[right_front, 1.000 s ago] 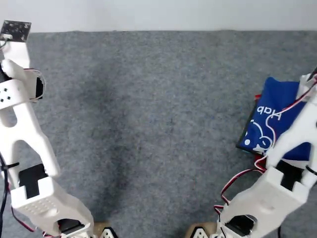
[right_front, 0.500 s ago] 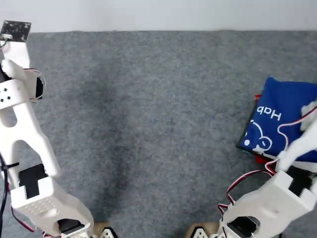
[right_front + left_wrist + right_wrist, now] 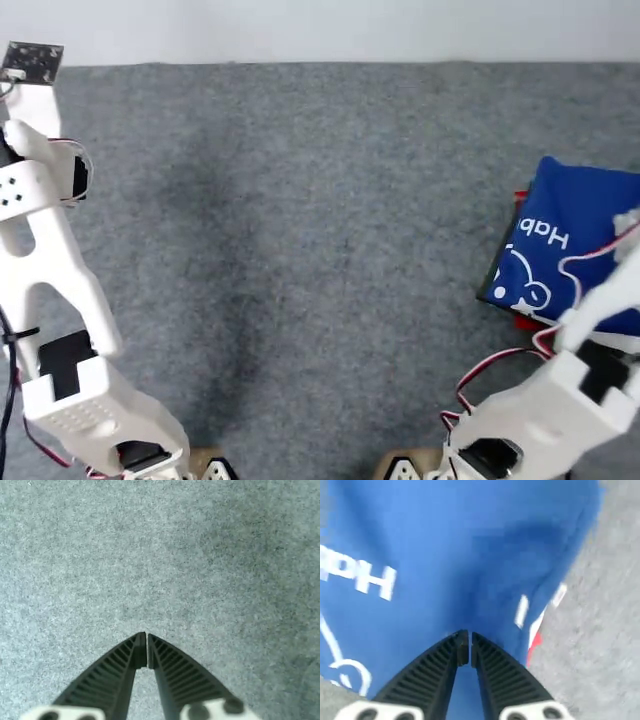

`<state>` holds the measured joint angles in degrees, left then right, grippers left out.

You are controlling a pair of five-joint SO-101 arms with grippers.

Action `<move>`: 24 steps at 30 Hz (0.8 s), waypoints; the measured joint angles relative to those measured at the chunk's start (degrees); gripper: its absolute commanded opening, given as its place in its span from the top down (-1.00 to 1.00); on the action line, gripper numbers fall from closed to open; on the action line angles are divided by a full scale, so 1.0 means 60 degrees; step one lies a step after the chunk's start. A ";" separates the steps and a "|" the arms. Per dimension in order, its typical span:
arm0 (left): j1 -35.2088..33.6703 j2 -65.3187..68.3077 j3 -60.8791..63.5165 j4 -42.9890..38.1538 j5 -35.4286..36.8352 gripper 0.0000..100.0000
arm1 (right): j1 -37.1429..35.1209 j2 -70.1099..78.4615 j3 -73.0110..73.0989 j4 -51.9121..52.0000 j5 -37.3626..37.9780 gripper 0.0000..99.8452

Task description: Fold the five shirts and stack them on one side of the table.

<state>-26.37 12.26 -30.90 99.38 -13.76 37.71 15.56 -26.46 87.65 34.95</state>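
Hovering my right claw (image 3: 463, 649), tips pressed together on nothing, over the folded blue shirt (image 3: 445, 555). Looks like the stacking step; next I'd back off. A red shirt edge (image 3: 536, 641) peeks beside me; the count underneath is hidden. My left claw (image 3: 146, 651), also pressed together, hangs over mat (image 3: 160, 540).

The right arm (image 3: 560, 405) drew back toward the lower right corner of the high view. A second earlier its upper link lay slantwise across the blue shirt (image 3: 570, 215) and reached up to the right edge of the frame. It then slid down and outward, so far more of the shirt's top face came uncovered. The arm's broad lower segment also sank lower in the frame. The shirt's white print (image 3: 545, 237) ended a little lower than before.
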 measured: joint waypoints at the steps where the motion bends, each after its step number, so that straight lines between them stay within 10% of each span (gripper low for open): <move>1: 0.0015 0.0000 0.0000 0.0000 0.0000 0.97 | -0.0132 -0.0044 -0.0044 -0.0220 0.0000 0.97; 13: 0.0923 0.0000 0.0000 0.0000 0.0000 0.97 | 0.0088 0.2462 -0.0059 -0.4088 0.0513 0.97; 24: 0.1172 -0.1099 0.0000 0.0000 0.0000 0.97 | -0.0117 0.0952 -0.0044 -0.3209 0.1114 0.97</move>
<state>-19.34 5.67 -30.90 99.38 -13.76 37.01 21.27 -26.73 68.40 41.63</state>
